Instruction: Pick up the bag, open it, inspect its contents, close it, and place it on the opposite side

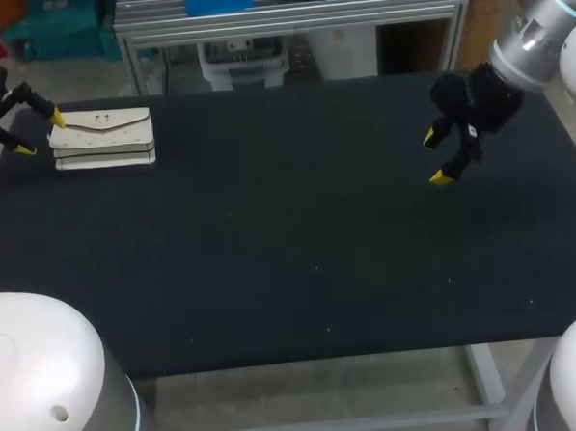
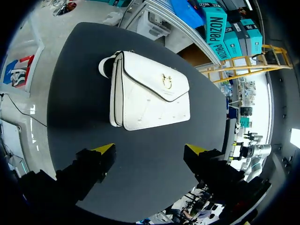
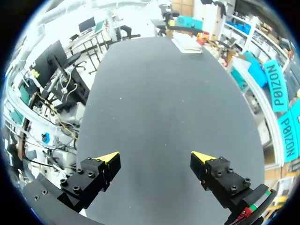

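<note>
A white flap bag (image 1: 102, 138) with a small gold clasp lies flat and closed at the far left of the black table (image 1: 290, 244). My left gripper (image 1: 38, 133) stands open just left of it, nothing between its fingers. In the left wrist view the bag (image 2: 150, 91) lies just ahead of the left gripper (image 2: 151, 149), apart from both yellow tips. My right gripper (image 1: 436, 157) hangs open above the table's far right side. In the right wrist view the right gripper (image 3: 157, 157) is open over bare table, and the bag (image 3: 186, 43) shows small at the far end.
The dark tabletop (image 3: 164, 108) stretches between the two arms with nothing else on it. Its edges run close to the bag on the left and far sides.
</note>
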`<state>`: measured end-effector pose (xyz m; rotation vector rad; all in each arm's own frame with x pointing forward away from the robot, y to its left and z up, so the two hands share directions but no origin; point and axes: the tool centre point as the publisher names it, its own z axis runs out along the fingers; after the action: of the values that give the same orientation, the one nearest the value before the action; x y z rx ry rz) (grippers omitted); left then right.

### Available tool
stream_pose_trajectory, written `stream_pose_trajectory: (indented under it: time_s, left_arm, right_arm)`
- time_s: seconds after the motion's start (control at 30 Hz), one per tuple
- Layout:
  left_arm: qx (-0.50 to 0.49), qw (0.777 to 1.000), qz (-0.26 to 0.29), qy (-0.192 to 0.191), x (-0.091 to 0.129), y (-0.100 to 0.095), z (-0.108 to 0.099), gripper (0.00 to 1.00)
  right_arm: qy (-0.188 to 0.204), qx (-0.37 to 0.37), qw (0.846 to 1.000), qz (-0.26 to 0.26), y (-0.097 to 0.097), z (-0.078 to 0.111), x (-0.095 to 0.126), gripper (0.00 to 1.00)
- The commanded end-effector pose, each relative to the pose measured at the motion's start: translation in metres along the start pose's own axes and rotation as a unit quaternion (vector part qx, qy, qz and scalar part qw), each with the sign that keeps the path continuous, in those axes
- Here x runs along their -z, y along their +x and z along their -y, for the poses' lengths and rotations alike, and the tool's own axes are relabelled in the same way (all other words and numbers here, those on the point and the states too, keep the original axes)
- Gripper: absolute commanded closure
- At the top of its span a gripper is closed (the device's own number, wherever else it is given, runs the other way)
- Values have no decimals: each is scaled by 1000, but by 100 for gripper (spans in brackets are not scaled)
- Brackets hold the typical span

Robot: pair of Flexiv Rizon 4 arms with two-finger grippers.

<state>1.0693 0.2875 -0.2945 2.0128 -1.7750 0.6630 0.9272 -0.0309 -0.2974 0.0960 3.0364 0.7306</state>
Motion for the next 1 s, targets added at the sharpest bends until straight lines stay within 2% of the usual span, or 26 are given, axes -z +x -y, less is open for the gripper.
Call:
stream_pose_trajectory:
  time_s: [0.03,0.13,0.33,0.4,0.43,0.5,0.53,0.6,0.67,0.7,0.73,1.0]
  left_arm:
    - [8,999,-23,-47,-9,-15,25,0]
    - [21,998,-32,-52,-17,-21,36,0]
    - [41,996,-49,-64,-26,-30,54,17]
    - [45,995,-54,-68,-29,-31,55,25]
    - [45,995,-55,-71,-32,-31,55,44]
    - [46,995,-56,-73,-35,-31,58,51]
    - [46,994,-59,-75,-37,-31,59,61]
    - [46,994,-63,-80,-39,-31,60,64]
    - [44,994,-62,-83,-42,-29,59,88]
    - [43,993,-63,-85,-43,-28,58,97]
    - [43,993,-63,-87,-44,-27,57,100]
    - [40,992,-67,-97,-55,-23,45,100]
  right_arm:
    - [-1,21,1000,-8,-2,-3,-24,0]
    - [-3,35,999,-16,-2,-5,-34,0]
    - [-8,55,998,-25,2,-10,-43,0]
    - [-11,60,998,-28,3,-11,-45,0]
    - [-11,62,998,-30,4,-11,-46,0]
    - [-13,64,997,-31,5,-12,-47,0]
    - [-14,64,997,-32,5,-12,-48,0]
    - [-17,65,997,-35,5,-12,-50,0]
    - [-17,65,997,-37,6,-12,-52,0]
    - [-17,66,997,-39,6,-12,-53,0]
    - [-17,66,997,-40,6,-12,-54,0]
    - [-15,72,996,-49,7,-13,-57,0]
